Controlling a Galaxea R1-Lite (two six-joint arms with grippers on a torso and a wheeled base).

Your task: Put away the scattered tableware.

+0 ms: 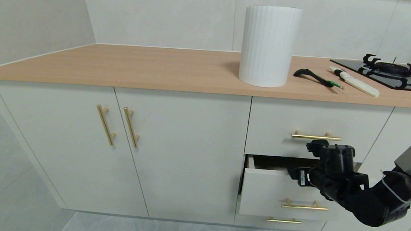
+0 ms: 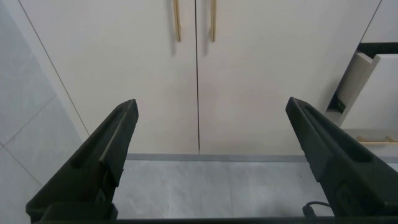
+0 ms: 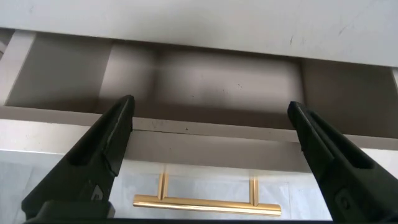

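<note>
Right gripper (image 1: pixel 306 160) sits at the front of the middle drawer (image 1: pixel 277 187), its fingers (image 3: pixel 109 149) spread wide and holding nothing. From the right wrist view the gripper (image 3: pixel 210 106) faces the drawer's shadowed inside, with the top edge of the drawer front crossing between the fingers and the gold handle (image 3: pixel 207 202) just below them. The drawer is pulled partly out. Its handle (image 1: pixel 304 207) lies under the gripper, and the shut top drawer's handle (image 1: pixel 316 137) lies just above it.

The tableware is well above the right gripper, on the counter (image 1: pixel 158 67). A black spoon (image 1: pixel 311 76) lies almost straight over the gripper. A long white utensil (image 1: pixel 354 82) lies just beside the spoon, between it and the hob (image 1: pixel 396 73). A tall white ribbed canister (image 1: pixel 269 45) stands upright on the spoon's other side, near it but apart.

Left gripper (image 2: pixel 211 104) is also wide open and holds nothing. It hangs low over the grey floor (image 2: pixel 205 186) and faces the shut doors (image 2: pixel 249 74), whose two gold handles (image 2: pixel 176 18) hang ahead of it. The open drawer (image 2: pixel 357 78) juts out to one side of this gripper, well apart from it.
</note>
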